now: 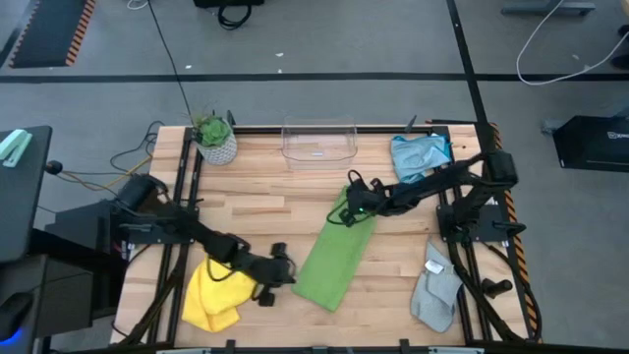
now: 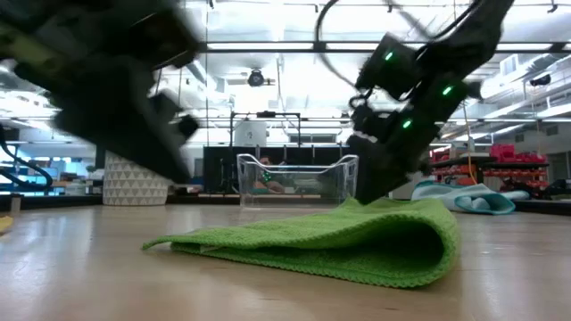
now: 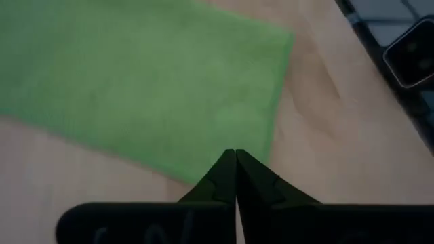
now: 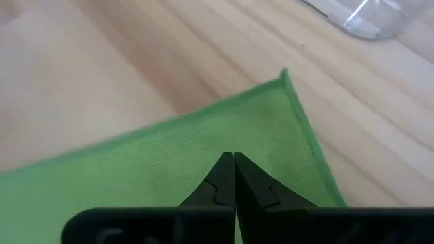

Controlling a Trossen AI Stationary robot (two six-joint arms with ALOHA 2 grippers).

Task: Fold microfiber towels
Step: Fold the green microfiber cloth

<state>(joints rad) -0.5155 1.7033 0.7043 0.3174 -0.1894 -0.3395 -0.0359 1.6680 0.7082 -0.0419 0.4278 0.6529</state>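
The green towel [image 1: 337,258] is lying folded over in a long strip near the middle of the worktop [image 1: 265,211], running at a slant from the centre toward the front edge; in the low view its folded side [image 2: 419,245] is showing as a rounded double layer resting flat on the wood. The right gripper [image 1: 351,209] is reaching in from the right side and sitting over the far end of this strip, its fingers [image 4: 234,177] pressed together with nothing clamped between them, the tips lying over the green cloth just inside its far corner [image 4: 285,74]. The left gripper [image 1: 287,275] is stretching in from the left side and hovering close to the near end of the strip, just beside its left edge; its fingers [image 3: 234,177] are likewise closed tight on nothing, pointing at the green cloth's edge. The yellow towel [image 1: 216,293] is lying bunched near the front left corner, partly under the left arm. The light blue towel [image 1: 418,155] is sitting crumpled near the back right corner, and the pale grey towel [image 1: 435,288] is lying loosely near the front right corner. A clear plastic bin [image 1: 318,141] is standing at the middle of the back edge, with a potted plant [image 1: 214,138] toward the back left corner.
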